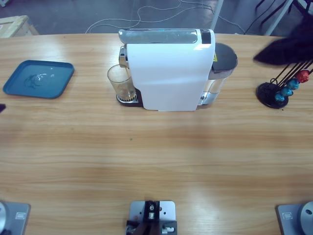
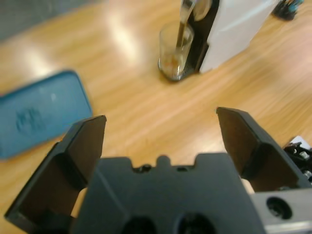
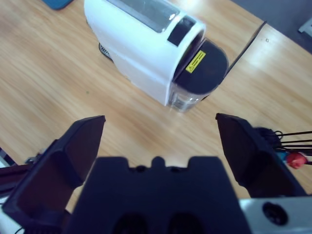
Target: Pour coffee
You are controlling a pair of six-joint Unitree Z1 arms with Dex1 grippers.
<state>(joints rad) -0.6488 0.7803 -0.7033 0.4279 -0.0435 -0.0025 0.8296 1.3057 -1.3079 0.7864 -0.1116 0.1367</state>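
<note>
Standing upright under machine spout: glass [image 1: 120, 82]

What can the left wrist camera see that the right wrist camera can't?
Only the left wrist view shows the glass under the spout and most of the blue tray. Only the right wrist view shows the machine's dark water tank with its yellow sticker. Both share the white coffee machine, the wooden table, the capsule rack, and open black fingers.

Glass [image 1: 121, 82] left of machine [image 1: 168, 71]
</note>
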